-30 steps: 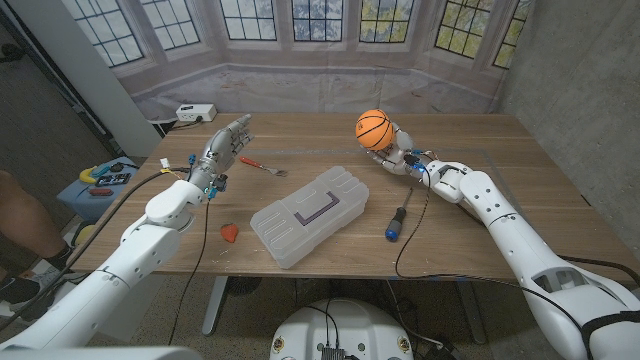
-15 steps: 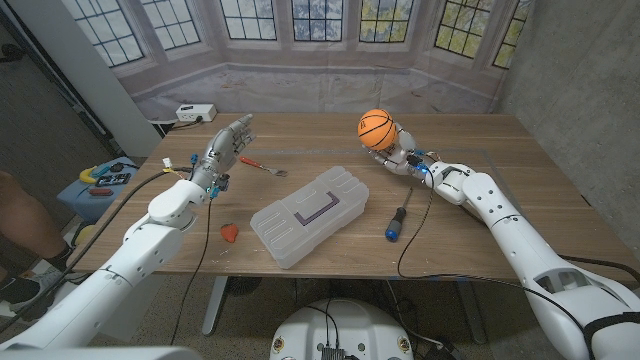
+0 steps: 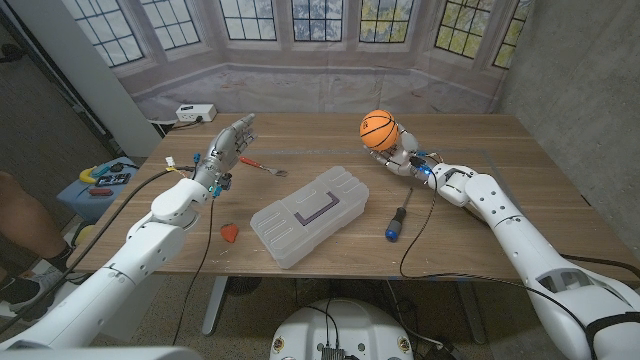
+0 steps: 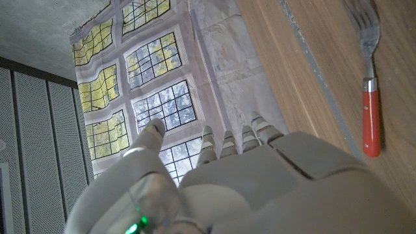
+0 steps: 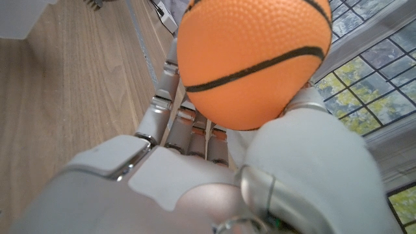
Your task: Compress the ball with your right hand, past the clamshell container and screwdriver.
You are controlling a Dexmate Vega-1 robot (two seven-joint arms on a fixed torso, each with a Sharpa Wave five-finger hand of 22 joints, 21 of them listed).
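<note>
Fingers of the right hand point(image 3: 401, 155) wrap the small orange basketball-patterned foam ball point(image 3: 378, 129), holding it off the wooden worktop point(image 3: 470, 200) toward the far edge, right of centre. In the right wrist view the ball point(image 5: 250, 58) sits cupped between the thumb and the fingers point(image 5: 166, 97), which press against its underside.

Nearer the front edge, the translucent plastic clamshell container point(image 3: 309, 214) lies closed and slantwise around the middle of the worktop. Just to its right, apart from it, lies the screwdriver with a blue-and-black handle point(image 3: 396, 221), its handle pointing to the front edge.

Toward the far left corner the left hand point(image 3: 227, 146) is raised with fingers straight and apart, holding nothing. Beside it lies a metal fork with a red handle point(image 3: 262, 166). A small red object point(image 3: 230, 232) lies near the front edge, left of the container.
</note>
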